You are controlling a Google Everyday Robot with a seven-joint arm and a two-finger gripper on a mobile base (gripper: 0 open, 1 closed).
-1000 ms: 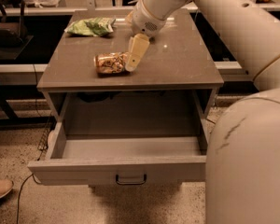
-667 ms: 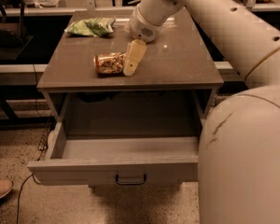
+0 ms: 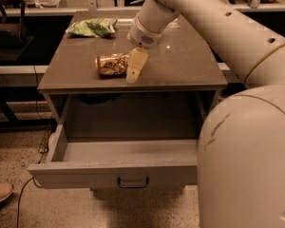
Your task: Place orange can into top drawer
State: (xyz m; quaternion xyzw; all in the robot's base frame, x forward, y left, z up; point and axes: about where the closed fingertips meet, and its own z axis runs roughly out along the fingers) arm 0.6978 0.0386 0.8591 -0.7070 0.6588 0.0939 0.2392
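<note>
Your claw (image 3: pixel 134 69) has dropped lower since a sec ago, now at one end of orange can (image 3: pixel 111 64), which lies sideways on table (image 3: pixel 180 65); top drawer (image 3: pixel 109 174) open below. Claw's apart, not clamped. Centre it over can's body before you squeeze.

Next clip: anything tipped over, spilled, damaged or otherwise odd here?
The orange can lies on its side on the tabletop, not upright, with the gripper right beside it. No spill shows. The top drawer stands pulled open, as the task needs. A dark scuff marks the robot's body.
</note>
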